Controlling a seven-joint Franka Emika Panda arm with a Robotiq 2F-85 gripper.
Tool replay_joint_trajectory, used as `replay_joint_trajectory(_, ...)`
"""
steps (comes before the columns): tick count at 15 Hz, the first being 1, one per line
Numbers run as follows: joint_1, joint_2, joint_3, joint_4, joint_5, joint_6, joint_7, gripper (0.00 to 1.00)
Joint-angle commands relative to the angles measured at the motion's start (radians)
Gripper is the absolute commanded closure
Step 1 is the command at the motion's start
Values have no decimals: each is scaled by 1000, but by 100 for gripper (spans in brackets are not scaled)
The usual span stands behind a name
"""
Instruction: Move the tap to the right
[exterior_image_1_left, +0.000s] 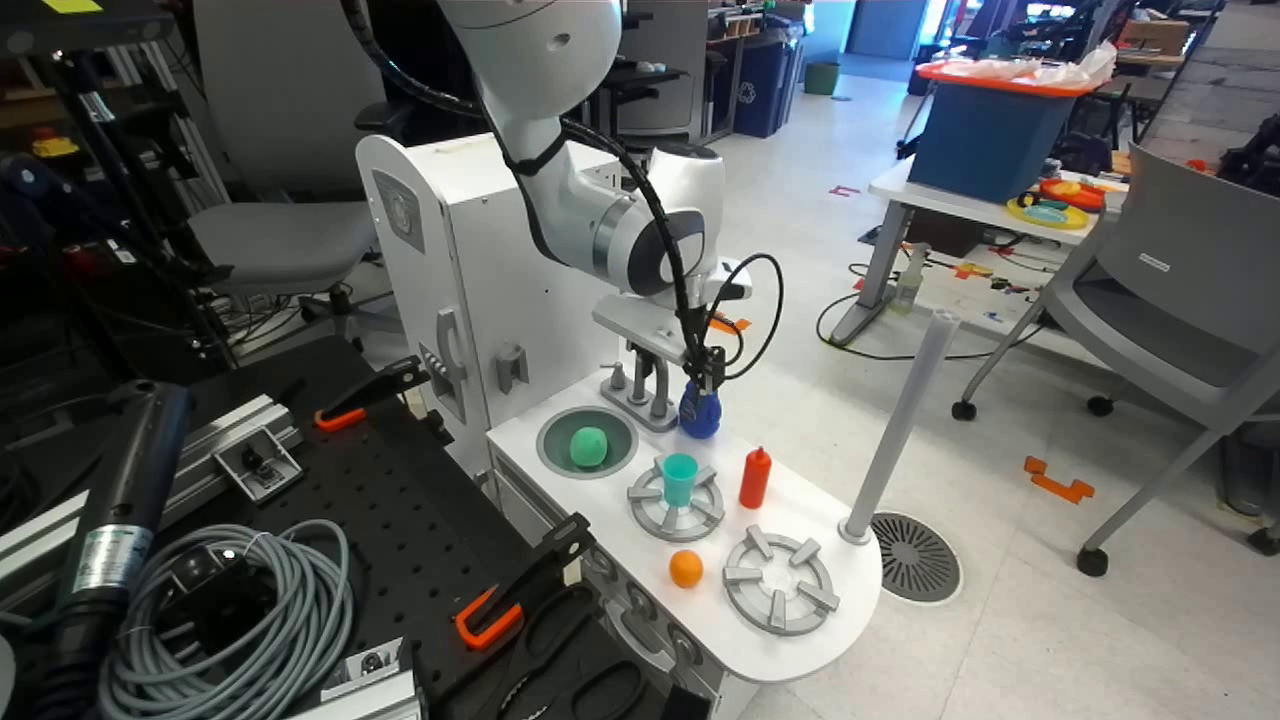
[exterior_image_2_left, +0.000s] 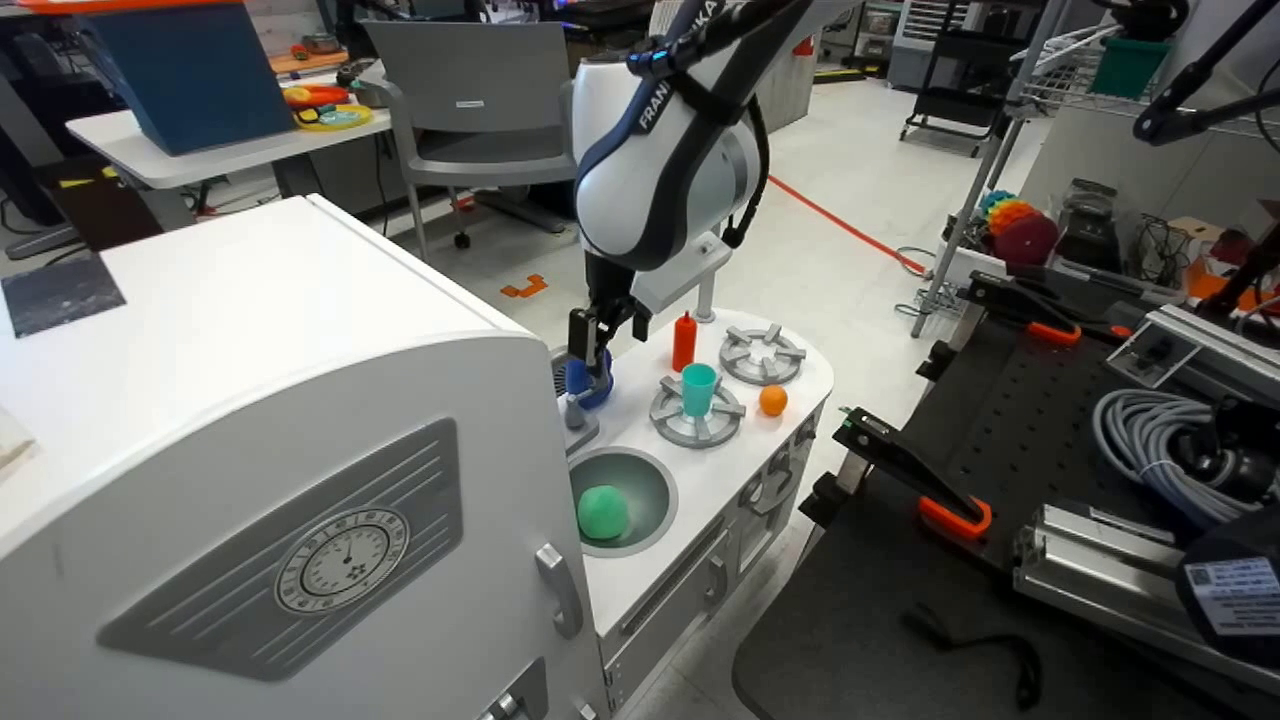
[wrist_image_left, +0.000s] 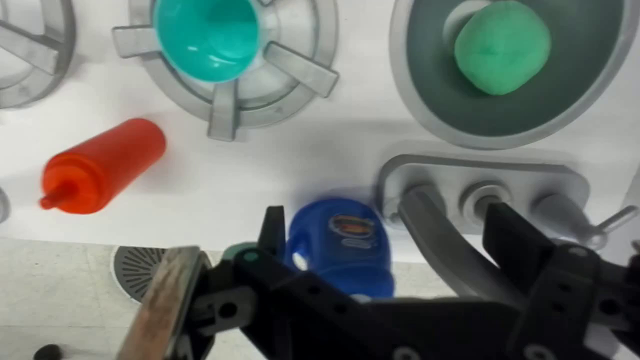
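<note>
The tap is a grey toy faucet with an arched spout on a flat base behind the sink. In the wrist view its spout leans down the picture, to the right of the blue bottle. The tap also shows in an exterior view. In another exterior view the white cabinet hides most of the tap. My gripper is open above them. Its fingers are wide apart, with the bottle and spout between them in the wrist view; the right finger overlaps the tap's middle knob. Contact cannot be told.
The sink holds a green round thing. A turquoise cup stands on a burner. A red bottle and an orange ball are on the counter. A tall white cabinet stands beside the sink; a grey post rises at the counter's end.
</note>
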Motion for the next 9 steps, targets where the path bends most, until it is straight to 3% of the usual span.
replay_joint_trajectory(1,-28,4,-50,53,22,-27,26,0)
replay_joint_trajectory(4,-45,-16,-67,51,23,-51,31,0)
replay_joint_trajectory(9,-159,-232,89,-129,102,-308,-133,0)
